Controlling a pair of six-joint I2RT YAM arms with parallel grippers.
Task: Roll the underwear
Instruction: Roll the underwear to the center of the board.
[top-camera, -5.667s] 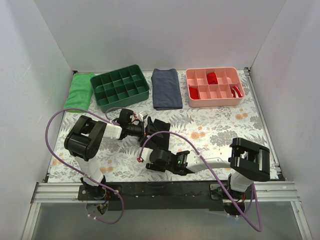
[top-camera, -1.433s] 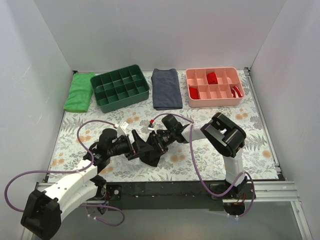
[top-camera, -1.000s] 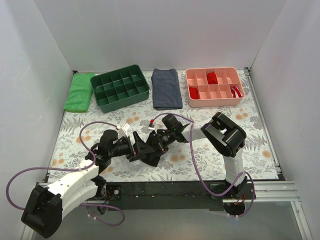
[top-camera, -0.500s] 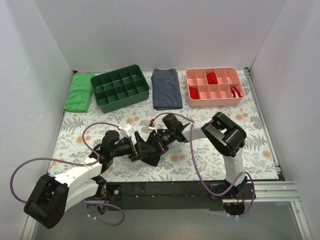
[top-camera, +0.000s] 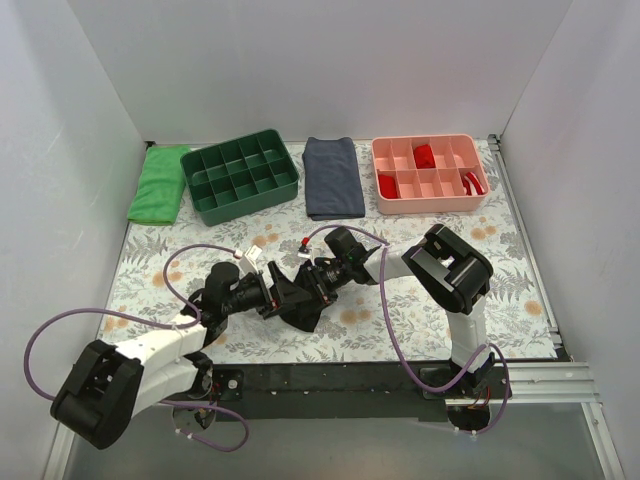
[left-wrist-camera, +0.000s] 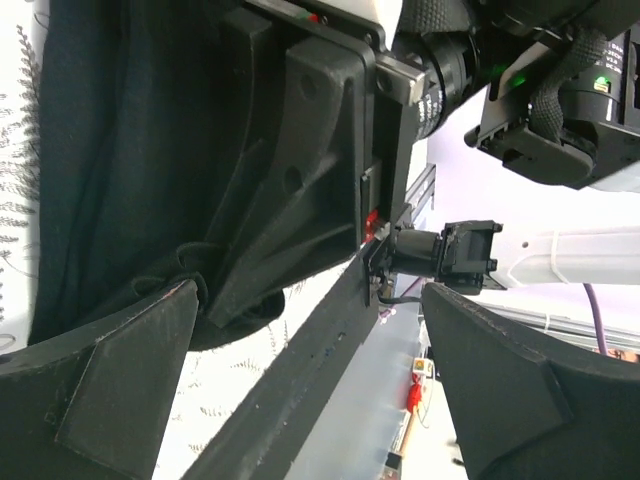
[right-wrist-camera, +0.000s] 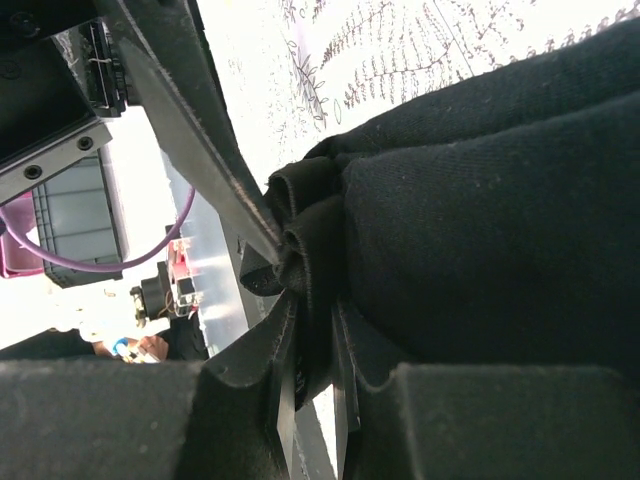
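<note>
The right gripper is pinched shut on a bunched fold of the underwear, whose bulk lies just ahead of its jaws, while the left gripper gapes empty, with the fabric just beyond its spread fingers.

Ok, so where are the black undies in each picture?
Top external: the underwear is the black bundle low in the middle of the picture.
Left wrist: it fills the upper left.
Right wrist: it fills the right side, bunched at its left edge.
Shared landmark: the floral table cover lies under it in all three.
</note>
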